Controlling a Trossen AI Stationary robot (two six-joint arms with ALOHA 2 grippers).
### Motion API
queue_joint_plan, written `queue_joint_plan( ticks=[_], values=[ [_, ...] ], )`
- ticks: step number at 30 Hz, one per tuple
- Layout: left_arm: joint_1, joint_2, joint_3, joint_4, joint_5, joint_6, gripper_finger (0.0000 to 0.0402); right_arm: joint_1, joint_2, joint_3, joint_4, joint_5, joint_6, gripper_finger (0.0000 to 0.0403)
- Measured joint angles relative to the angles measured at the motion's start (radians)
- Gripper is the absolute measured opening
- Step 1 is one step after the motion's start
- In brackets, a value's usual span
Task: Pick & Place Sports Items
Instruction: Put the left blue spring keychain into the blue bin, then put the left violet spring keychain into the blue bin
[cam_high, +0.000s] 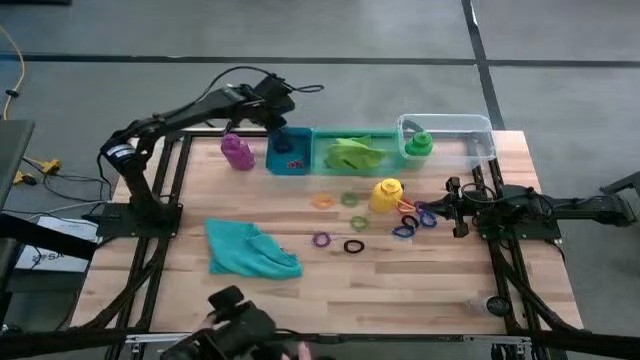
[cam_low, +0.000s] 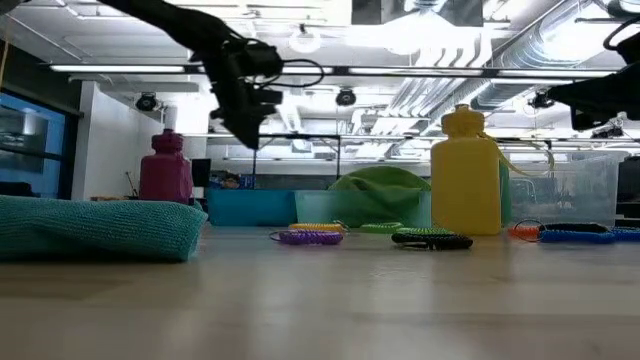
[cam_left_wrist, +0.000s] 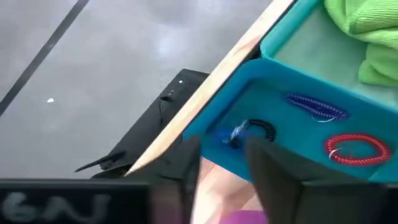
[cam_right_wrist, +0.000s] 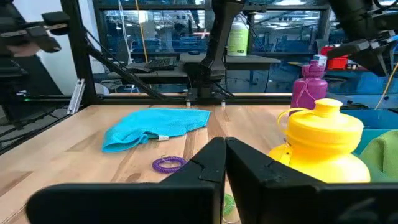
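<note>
You get bright, even light from overhead; ceiling strip lamps (cam_low: 190, 68) glare white in low view. Shadows on the pale wooden table top (cam_high: 420, 285) stay soft & faint. Left wrist view is smeared w/ motion blur. Low view's foreground table is out of focus, but the teal knitted cloth (cam_low: 95, 228) is sharp.

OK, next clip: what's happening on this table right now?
The robot is sorting sports items into bins. The left hand hangs over the blue bin, fingers parted, with nothing seen in them; red, blue and dark rings lie inside. The lime-green cloth is in the green bin, the green bottle in the clear one. The right hand waits shut. Teal cloth, yellow bottle, purple bottle and loose rings remain out.
</note>
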Motion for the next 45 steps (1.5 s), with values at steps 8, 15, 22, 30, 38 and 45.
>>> queue_joint_plan(
  ticks=[8, 15, 22, 30, 38, 45],
  values=[
    [-0.013, 0.000, 0.000, 0.000, 0.031, -0.013, 0.0217, 0.000, 0.000, 0.000, 0.000, 0.000, 0.000, 0.0000],
    [-0.036, -0.035, 0.000, 0.014, 0.254, -0.043, 0.0246, 0.000, 0.000, 0.000, 0.000, 0.000, 0.000, 0.0000],
    [-0.040, -0.086, 0.000, 0.137, 0.574, -0.163, 0.0246, 0.000, 0.000, 0.000, 0.000, 0.000, 0.000, 0.0000],
    [-0.056, -0.112, -0.001, 0.266, 0.744, -0.344, 0.0246, 0.000, 0.000, 0.000, 0.000, 0.000, 0.000, 0.0000],
    [-0.122, -0.117, -0.001, 0.270, 0.747, -0.478, 0.0246, 0.000, 0.000, 0.000, 0.000, 0.000, 0.000, 0.0000],
    [-0.216, -0.117, -0.001, 0.276, 0.725, -0.442, 0.0245, 0.000, 0.000, 0.000, 0.000, 0.000, 0.000, 0.0000]
  ],
)
